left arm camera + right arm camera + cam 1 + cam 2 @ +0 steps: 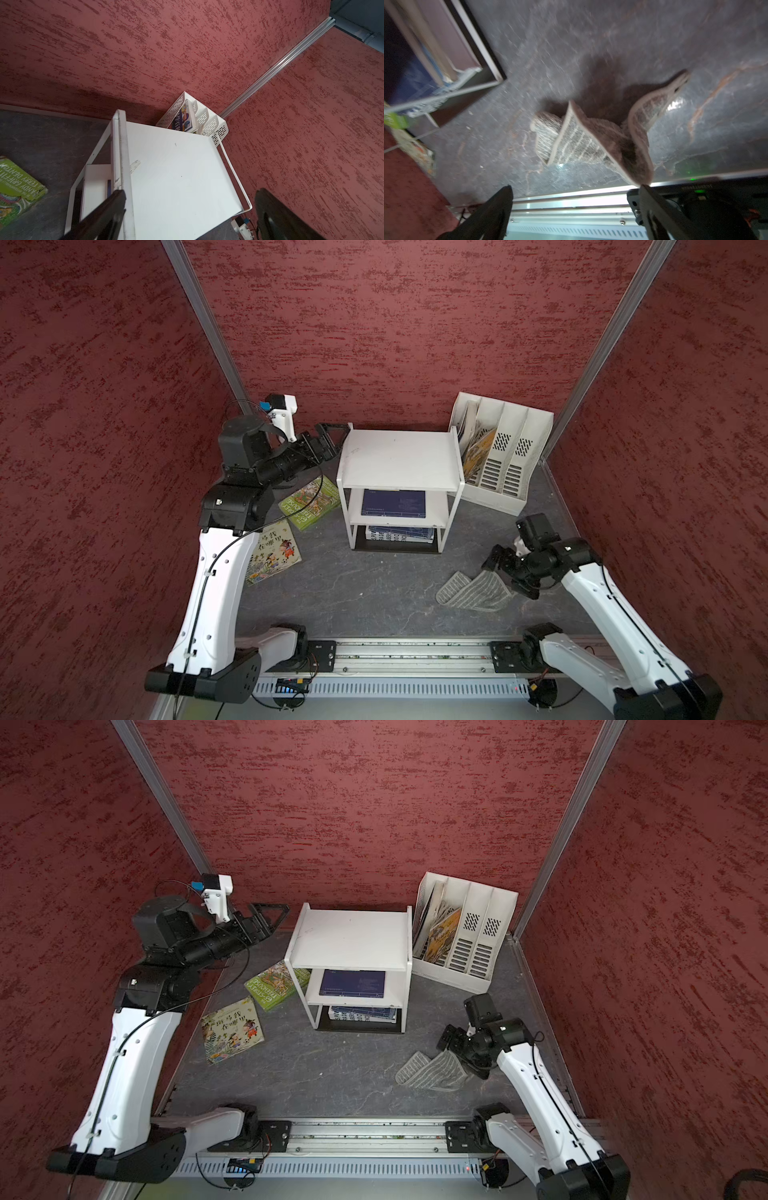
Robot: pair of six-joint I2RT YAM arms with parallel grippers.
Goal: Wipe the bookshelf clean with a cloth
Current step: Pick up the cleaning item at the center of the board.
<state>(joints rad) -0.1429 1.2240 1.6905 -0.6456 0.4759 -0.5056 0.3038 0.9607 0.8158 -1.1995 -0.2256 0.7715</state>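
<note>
Currently one cloth (473, 591), one bookshelf (399, 460), two loose books (309, 502) (272, 551); left end effector (332, 438) and right end effector (510, 576) both gape empty.

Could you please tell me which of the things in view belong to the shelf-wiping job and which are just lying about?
For the job:
bookshelf
cloth

Just lying about:
green book
picture book
file holder
blue book on the bookshelf's middle tier

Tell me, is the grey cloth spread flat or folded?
Folded: the cloth lies on the table with one flap lapped over another, and the right wrist view shows an edge curling up.
</note>
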